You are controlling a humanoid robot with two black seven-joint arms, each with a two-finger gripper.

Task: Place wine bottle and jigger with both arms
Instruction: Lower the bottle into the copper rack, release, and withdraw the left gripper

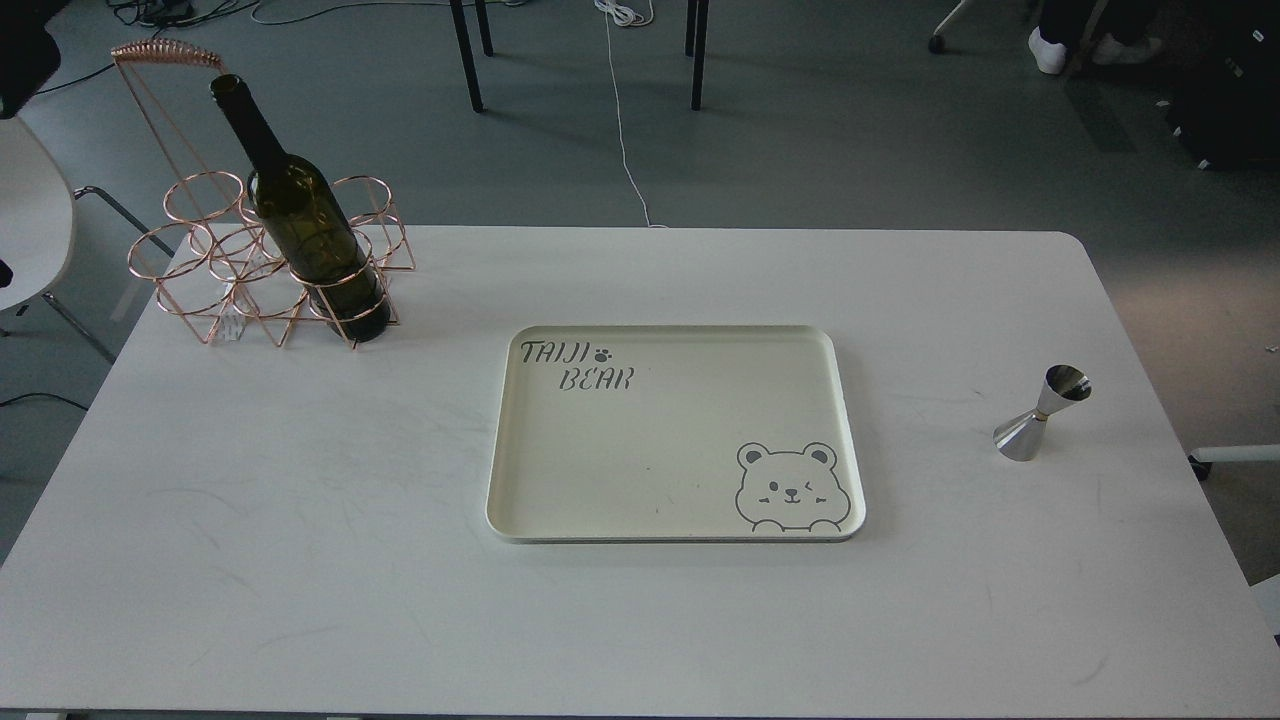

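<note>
The wine bottle (pixel 305 230), dark olive-green with a long neck, stands upright in the front right ring of a copper wire rack (pixel 215 270) at the table's far left corner. Nothing holds it. The jigger (pixel 1040 415), a small shiny silver double cone, stands on the white table (pixel 300 560) near the right edge, leaning slightly in the view. Only a dark piece of my left arm (pixel 25 40) shows in the top left corner; its gripper is out of view. My right arm is out of view.
A cream tray (pixel 500 450) printed with "TAIJI BEAR" and a bear face lies in the middle of the table. The rack has a tall copper handle (pixel 165 52). A white chair (pixel 35 230) stands left of the table, and chair legs and cables are beyond it.
</note>
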